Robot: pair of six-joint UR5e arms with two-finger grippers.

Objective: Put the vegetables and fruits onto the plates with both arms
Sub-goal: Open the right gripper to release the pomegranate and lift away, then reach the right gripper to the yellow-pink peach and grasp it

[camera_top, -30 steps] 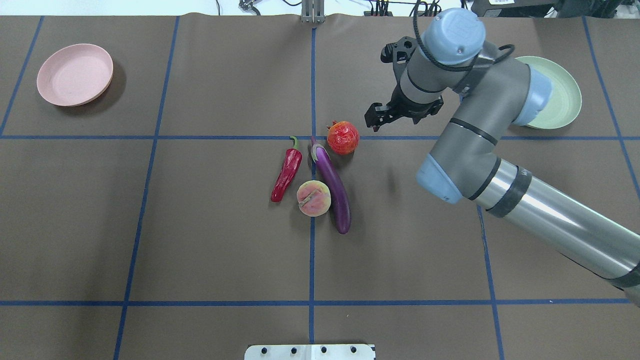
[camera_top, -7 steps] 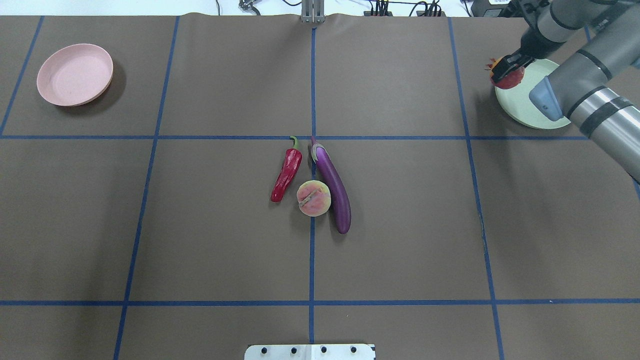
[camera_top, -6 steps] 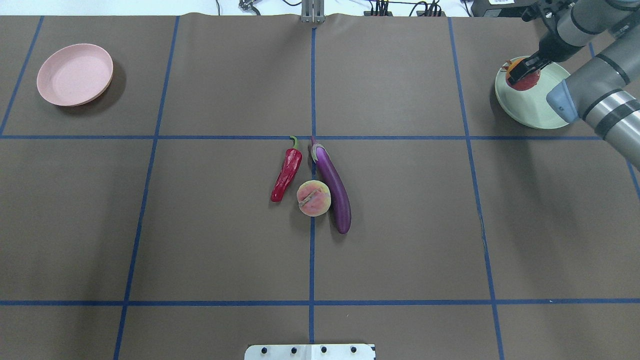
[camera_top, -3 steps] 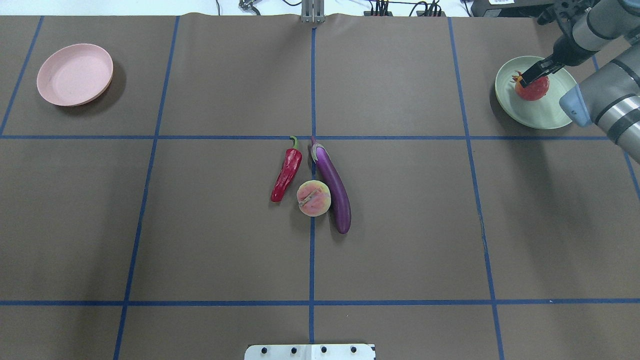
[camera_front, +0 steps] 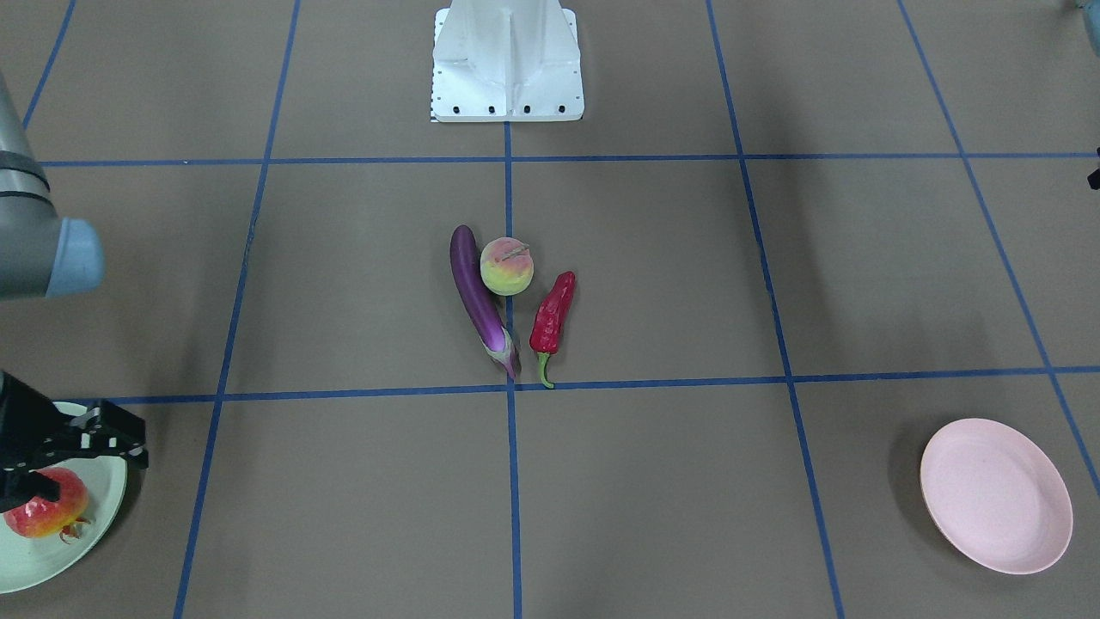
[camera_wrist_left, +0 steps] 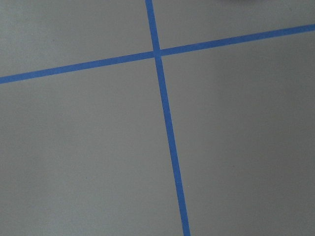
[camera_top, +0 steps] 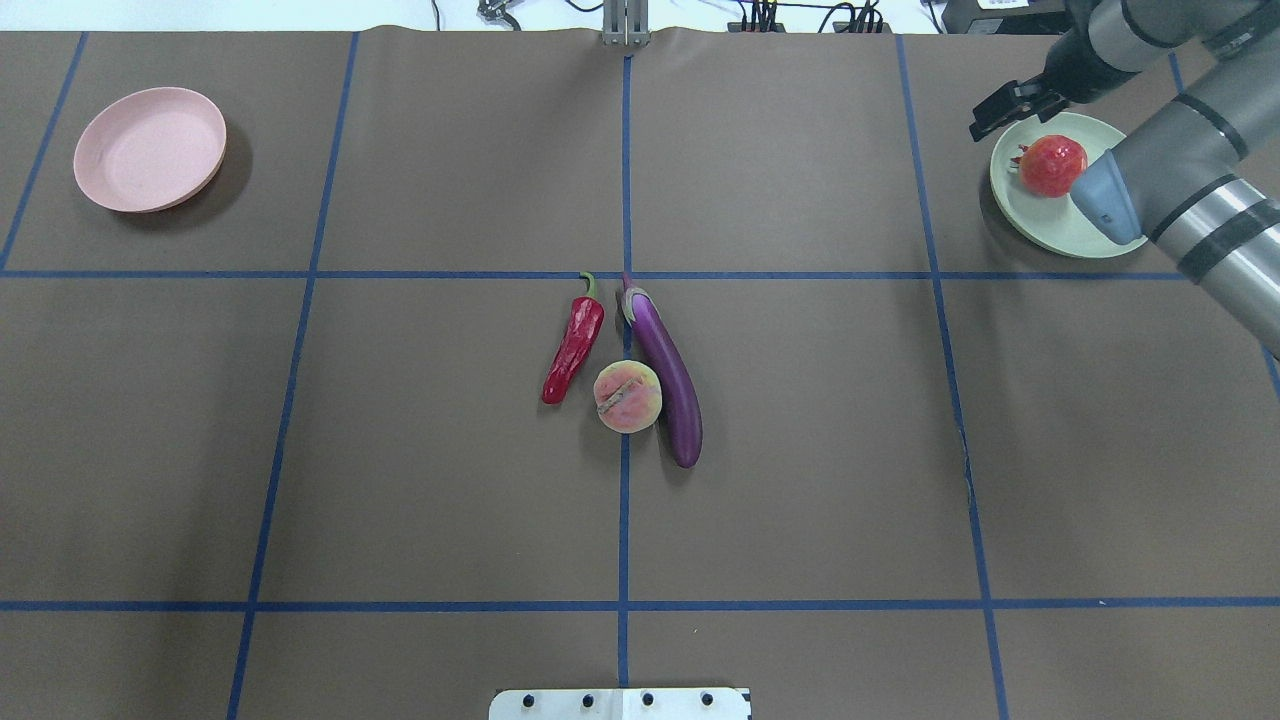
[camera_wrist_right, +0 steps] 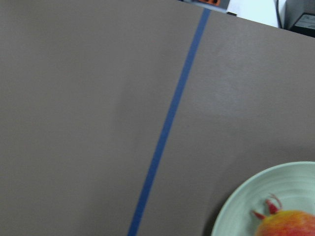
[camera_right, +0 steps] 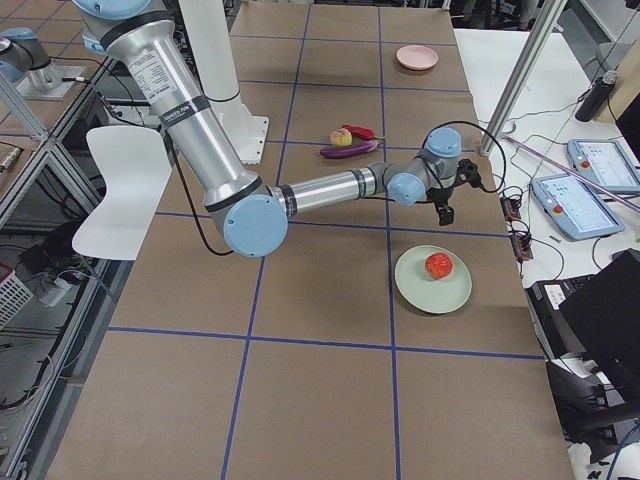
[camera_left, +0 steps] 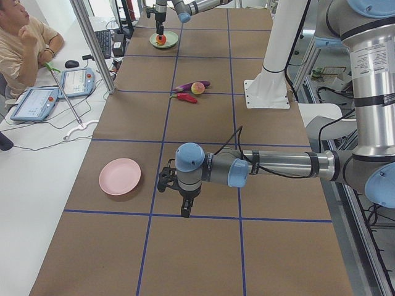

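The pomegranate [camera_top: 1052, 165] lies on the mint green plate [camera_top: 1040, 218] at the far right; both also show in the front view, the pomegranate [camera_front: 43, 516] on the plate [camera_front: 47, 563]. My right gripper [camera_top: 1003, 108] is open and empty, just off the plate's far-left rim. The purple eggplant [camera_top: 665, 375], the red chili pepper [camera_top: 575, 345] and the peach [camera_top: 627, 397] lie close together at the table's centre. The pink plate [camera_top: 150, 150] is empty at the far left. My left gripper [camera_left: 184, 209] shows only in the exterior left view, near the pink plate [camera_left: 120, 176]; it is open and empty.
The white base block [camera_top: 620, 703] sits at the table's near edge. Blue tape lines [camera_top: 624, 500] grid the brown mat. An operator [camera_left: 24, 43] sits beside the table with tablets [camera_left: 77, 81].
My right gripper carried the pomegranate from the centre to the green plate, let go of it and drew back to the left. The other produce has not moved.
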